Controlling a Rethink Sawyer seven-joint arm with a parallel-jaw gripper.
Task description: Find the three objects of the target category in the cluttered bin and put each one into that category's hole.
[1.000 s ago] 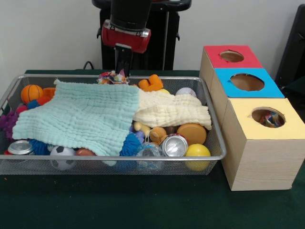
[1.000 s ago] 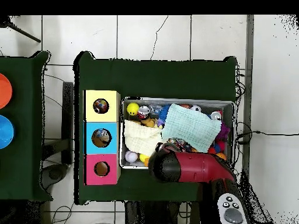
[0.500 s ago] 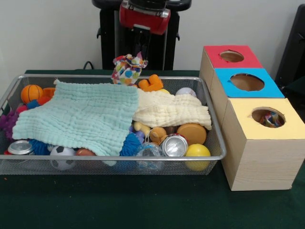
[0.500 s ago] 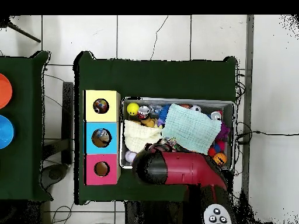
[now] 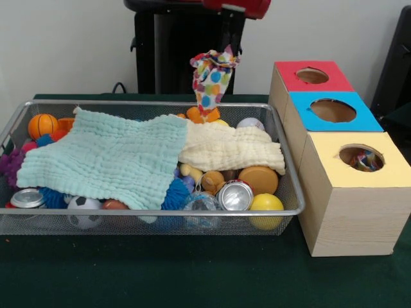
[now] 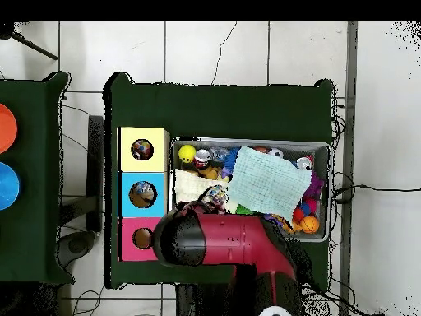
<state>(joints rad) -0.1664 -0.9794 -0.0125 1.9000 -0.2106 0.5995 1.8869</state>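
Front view shows a spotted cloth toy (image 5: pixel 212 77) hanging high above the wire bin's (image 5: pixel 290 168) back rim, lifted clear of the two towels so it can travel toward the boxes (image 5: pixel 334 119). Its bunched top is pinched under the red arm (image 5: pixel 239 6), so the fingers are gripping it.

A dark green counter (image 5: pixel 192 282) stands on a pale tiled floor (image 6: pixel 214 49), with a second green-covered counter (image 6: pixel 29 181) alongside carrying an orange disc (image 6: pixel 5 127) and a blue disc (image 6: pixel 6 185); a white wall (image 5: pixel 64 45) rises behind
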